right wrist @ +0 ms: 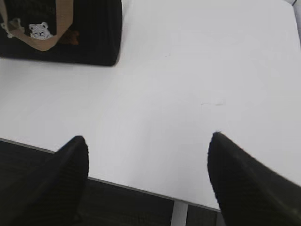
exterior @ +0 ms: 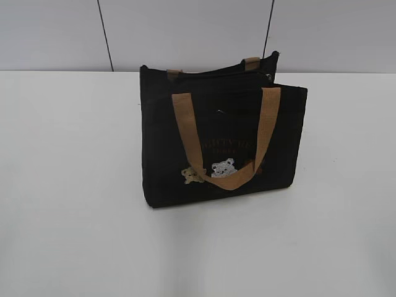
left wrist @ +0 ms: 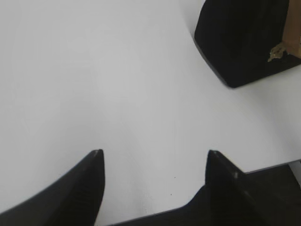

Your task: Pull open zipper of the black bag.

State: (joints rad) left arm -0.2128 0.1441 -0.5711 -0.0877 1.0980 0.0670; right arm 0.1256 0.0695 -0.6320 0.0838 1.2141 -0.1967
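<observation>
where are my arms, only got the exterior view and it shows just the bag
Observer: Both are back near the table's front edge; the left end effector is open over bare table.
Operator: right one?
Observer: The right end effector is open too, holding nothing.
Operator: either near the bag?
Observer: No. The black bag sits well ahead of both, untouched.

left tool (left wrist: 155, 153): 2 black tapered fingers, ribbed inner faces | right tool (right wrist: 148, 139): 2 black pointed, textured fingers
</observation>
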